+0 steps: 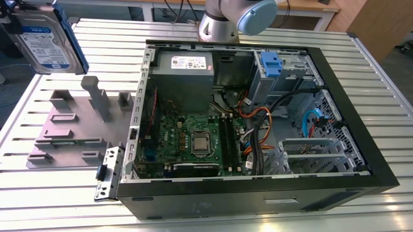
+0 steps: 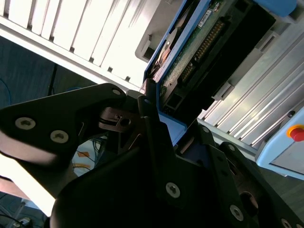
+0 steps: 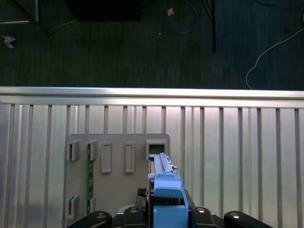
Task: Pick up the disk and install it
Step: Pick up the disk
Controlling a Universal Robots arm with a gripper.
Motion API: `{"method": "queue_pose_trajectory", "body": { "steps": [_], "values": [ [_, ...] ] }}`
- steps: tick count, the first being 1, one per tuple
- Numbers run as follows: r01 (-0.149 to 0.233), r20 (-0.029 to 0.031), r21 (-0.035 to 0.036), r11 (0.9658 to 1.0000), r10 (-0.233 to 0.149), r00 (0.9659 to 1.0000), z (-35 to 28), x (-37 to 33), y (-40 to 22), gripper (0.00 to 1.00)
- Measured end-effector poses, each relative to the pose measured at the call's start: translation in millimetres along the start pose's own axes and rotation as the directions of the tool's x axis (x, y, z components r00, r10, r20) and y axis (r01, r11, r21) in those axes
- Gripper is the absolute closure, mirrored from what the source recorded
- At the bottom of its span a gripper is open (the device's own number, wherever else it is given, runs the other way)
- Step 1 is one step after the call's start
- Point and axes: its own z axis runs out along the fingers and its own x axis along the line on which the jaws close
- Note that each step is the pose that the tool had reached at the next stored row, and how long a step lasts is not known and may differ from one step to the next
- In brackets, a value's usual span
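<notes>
The disk, a silver drive with a white-and-blue label in a blue carrier, hangs in the air at the exterior view's upper left, above the grey fixture plate. My gripper is shut on the disk's blue carrier edge. In the first wrist view the disk stands edge-on between the gripper's dark links, over the fixture plate. The open computer case lies to the exterior view's right of the disk, with its drive bay and blue latch at the far corner.
The grey plate carries upright posts and slots. Inside the case are a power supply, a motherboard and loose cables. The arm's base stands behind the case. The slatted aluminium table ends at an edge over dark floor.
</notes>
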Motion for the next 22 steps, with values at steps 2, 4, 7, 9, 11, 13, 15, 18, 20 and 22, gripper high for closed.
{"method": "queue_pose_trajectory", "body": {
  "steps": [2,4,7,9,11,13,15,18,20,22],
  "values": [
    [0.000,0.0000,0.0000,1.0000,0.000,1.0000,-0.3,0.0,0.0,0.63],
    [0.000,0.0000,0.0000,1.0000,0.000,1.0000,-1.3,0.0,0.0,0.63],
    [0.000,0.0000,0.0001,1.0000,0.000,1.0000,-1.9,0.0,0.1,0.63],
    [0.000,0.0000,0.0002,1.0000,0.000,1.0000,-2.3,0.0,0.1,0.63],
    [0.000,-0.0009,0.0001,1.0000,0.000,1.0000,-8.6,0.0,0.3,0.63],
    [0.000,-0.0010,0.0001,1.0000,0.000,1.0000,-8.9,0.0,0.3,0.63],
    [0.000,-0.0010,0.0002,1.0000,0.000,1.0000,-9.2,0.0,0.3,0.63],
    [0.000,-0.0010,0.0001,1.0000,0.000,1.0000,-9.7,0.0,0.4,0.63],
    [0.000,-0.0010,0.0001,1.0000,0.000,1.0000,-10.0,0.0,0.4,0.63],
    [0.000,-0.0010,0.0002,1.0000,0.000,1.0000,-10.3,0.0,0.4,0.63]
  ]
}}
